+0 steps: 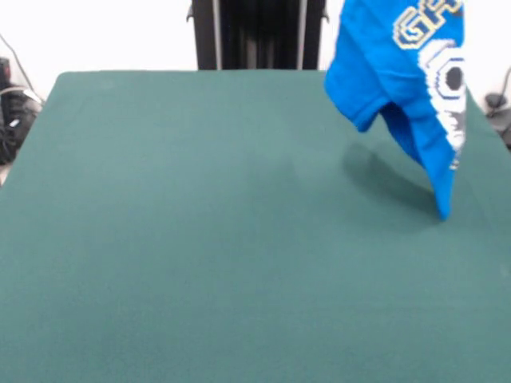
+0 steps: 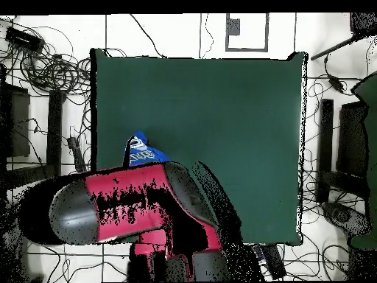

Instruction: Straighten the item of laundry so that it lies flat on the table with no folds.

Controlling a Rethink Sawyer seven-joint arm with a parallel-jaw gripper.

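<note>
T-shirt [image 1: 407,72] hangs lengthwise, tip touching table [image 1: 200,239]; jaws' state unseen.

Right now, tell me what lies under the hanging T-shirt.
Only bare green table and the T-shirt's shadow; its lowest tip seems to touch the cloth. Overhead, the arm covers most of it.

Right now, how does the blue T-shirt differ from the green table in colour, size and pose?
Colour: the T-shirt is bright blue with white lettering; the table is plain dark green.
Size: the T-shirt is much smaller than the table, which fills most of the front view.
Pose: the T-shirt hangs lifted and folded, only its lowest tip near the table; the table lies flat.
Both look like cloth surfaces.
</note>
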